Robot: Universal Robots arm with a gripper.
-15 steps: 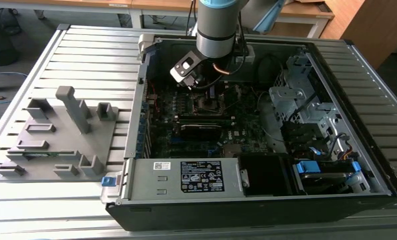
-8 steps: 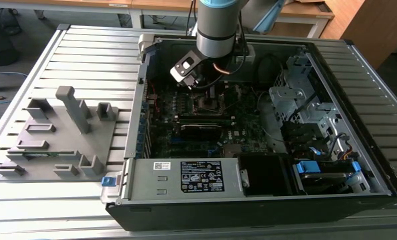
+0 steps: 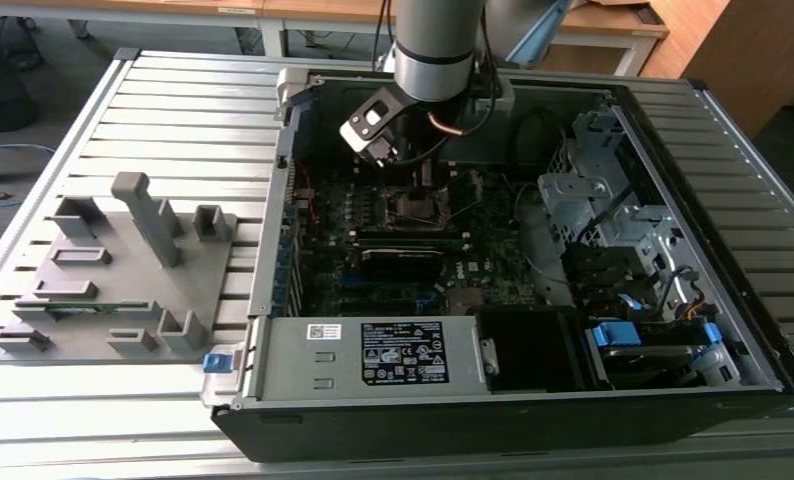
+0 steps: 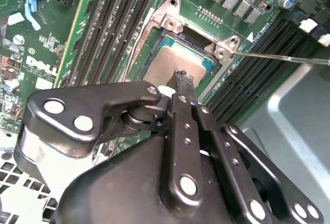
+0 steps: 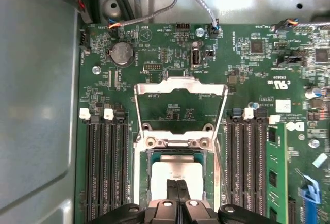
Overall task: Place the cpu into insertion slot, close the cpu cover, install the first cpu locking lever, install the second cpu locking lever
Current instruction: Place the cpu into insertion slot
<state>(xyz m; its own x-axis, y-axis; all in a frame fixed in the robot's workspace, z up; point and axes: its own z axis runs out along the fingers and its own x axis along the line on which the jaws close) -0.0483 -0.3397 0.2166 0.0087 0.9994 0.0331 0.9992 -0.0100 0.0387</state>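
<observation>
Second wrist view: my claw is pinched closed, empty, tips just over the cpu seated in the insertion slot.

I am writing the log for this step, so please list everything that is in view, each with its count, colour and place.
cpu: one, grey metal top, seated in the insertion slot
insertion slot: one, silver rim, middle of the green board
cpu cover: one, silver frame, swung open away from the slot
memory slots: several, black, on both sides of the slot
memory module: one, green, standing in a slot
coin battery: one, silver, on the board
computer case: one, black, open, on the table
silver box: one, white label, at the case's near edge
fixture tray: one, grey, exterior view's left
table: one, grey, slatted
arm: one, grey, above the case
gripper: one, black, fingers shut, tips at the cpu's top
</observation>
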